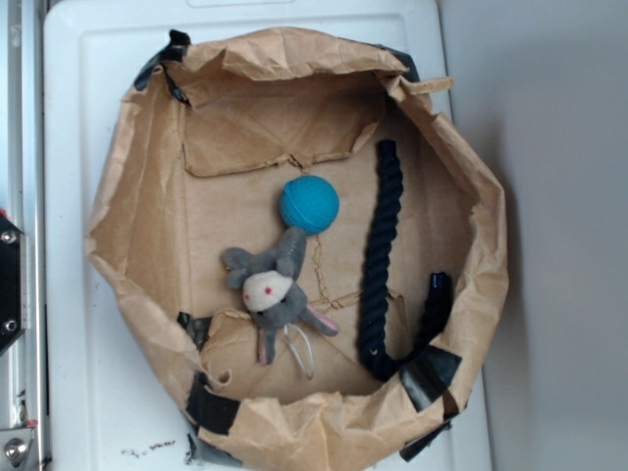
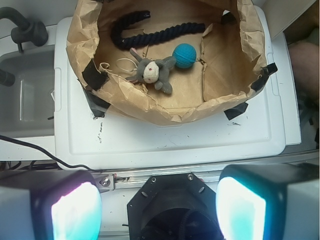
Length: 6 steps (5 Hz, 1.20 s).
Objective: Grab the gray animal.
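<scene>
The gray animal lies near the frame's centre inside the paper bin, touching the teal ball; soft and light, its body suits pinching; the gripper hangs released

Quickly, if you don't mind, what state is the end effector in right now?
End effector: open, holding nothing; the gray animal lies in the paper bag, far from it.
</scene>
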Tool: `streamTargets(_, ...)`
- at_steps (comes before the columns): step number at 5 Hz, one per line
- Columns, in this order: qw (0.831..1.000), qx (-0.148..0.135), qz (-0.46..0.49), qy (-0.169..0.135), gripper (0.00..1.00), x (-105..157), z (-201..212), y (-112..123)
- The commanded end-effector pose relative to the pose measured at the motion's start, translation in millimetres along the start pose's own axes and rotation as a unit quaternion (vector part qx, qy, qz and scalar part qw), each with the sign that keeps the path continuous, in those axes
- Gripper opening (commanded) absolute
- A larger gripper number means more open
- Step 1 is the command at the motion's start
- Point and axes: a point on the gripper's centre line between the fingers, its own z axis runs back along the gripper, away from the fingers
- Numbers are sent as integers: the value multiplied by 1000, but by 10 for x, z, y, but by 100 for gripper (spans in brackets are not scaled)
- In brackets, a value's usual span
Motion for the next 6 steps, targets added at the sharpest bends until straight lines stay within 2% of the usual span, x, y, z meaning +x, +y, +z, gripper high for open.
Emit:
streamTargets(1, 1000, 0, 0, 0, 100, 0, 0, 0)
streamTargets(2, 999, -16, -33, -14, 100, 480, -141, -209)
streamTargets(3, 999, -20, -40, -3, 100, 959, -307, -218)
streamTargets(4, 992, -54, -116, 9, 100, 1220, -438, -190)
streamTargets(6, 992, -54, -116, 9, 100, 1220, -438, -190)
